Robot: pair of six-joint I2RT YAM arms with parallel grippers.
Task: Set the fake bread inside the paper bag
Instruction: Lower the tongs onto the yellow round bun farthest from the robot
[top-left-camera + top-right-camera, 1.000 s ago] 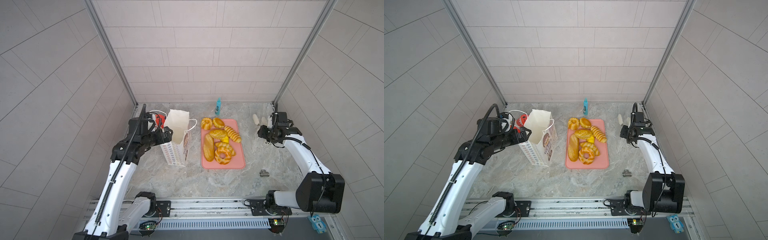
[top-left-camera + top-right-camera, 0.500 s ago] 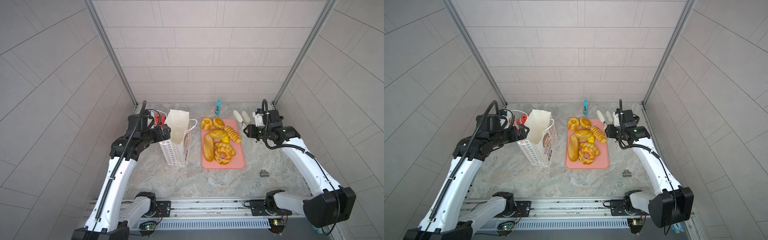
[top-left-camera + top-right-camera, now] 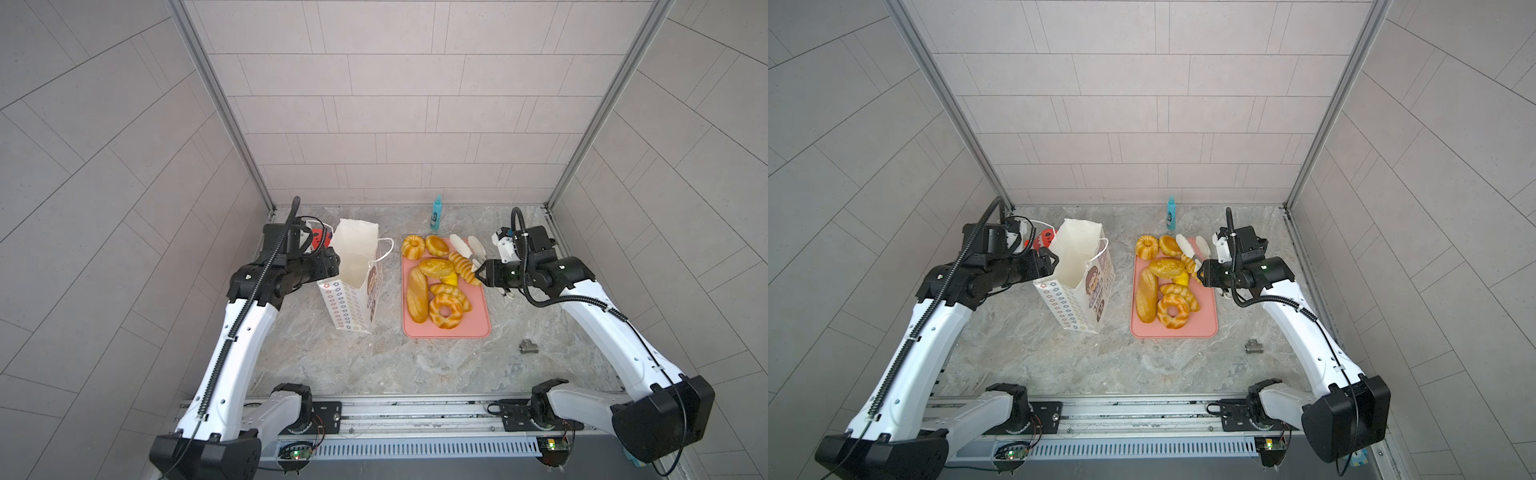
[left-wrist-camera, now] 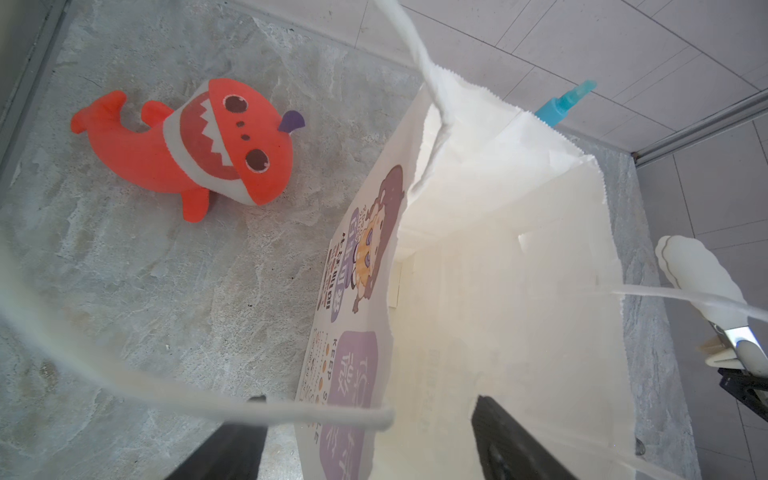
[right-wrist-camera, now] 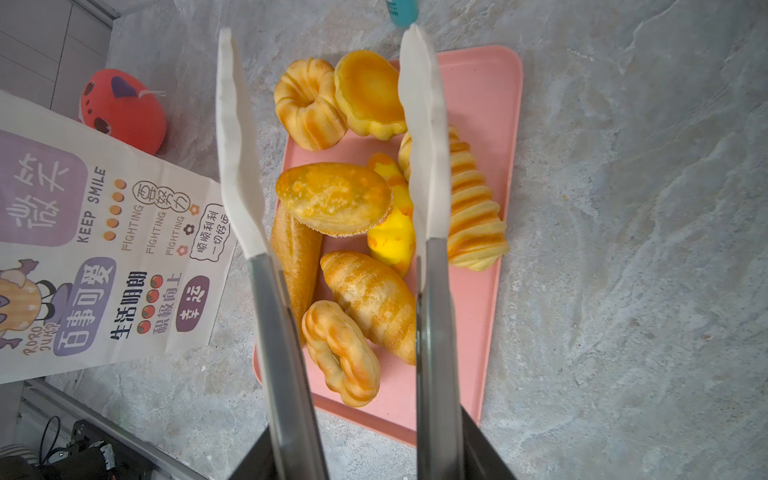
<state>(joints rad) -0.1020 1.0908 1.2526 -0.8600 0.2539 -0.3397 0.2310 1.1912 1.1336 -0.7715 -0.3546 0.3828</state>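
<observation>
- Left hand [image 3: 332, 266]: at the left rim of the bag [image 3: 345, 305]. In the wrist view one finger is outside the bag wall and the other inside. The jaws are apart and not clamped on the paper. I judge it is there to hold the mouth open.
- Bag: upright on the counter [image 3: 374, 357], left of the tray [image 3: 473, 324], with its mouth open. The left wrist view shows no bread inside, as far as it sees down.
- Bread [image 3: 436, 286]: every piece in view lies in a heap on the tray, none lifted. So nothing is bagged yet and the whole transfer is left to do.
- Tongs [image 3: 461, 246]: their white tips are spread over the far right part of the heap, above the striped roll [image 5: 473, 216], with nothing between them.
- Right hand [image 3: 484, 275]: closed on the tongs' metal arms, at the tray's right edge.

Against the earlier frames:
- The left hand stays at the same rim, and the bag has not shifted.
- The bread lies as it did.
- The right arm has swung in from near the right wall. A second ago the tongs were well clear of the tray, half a second ago just beside its far corner, and now they are over the bread.
</observation>
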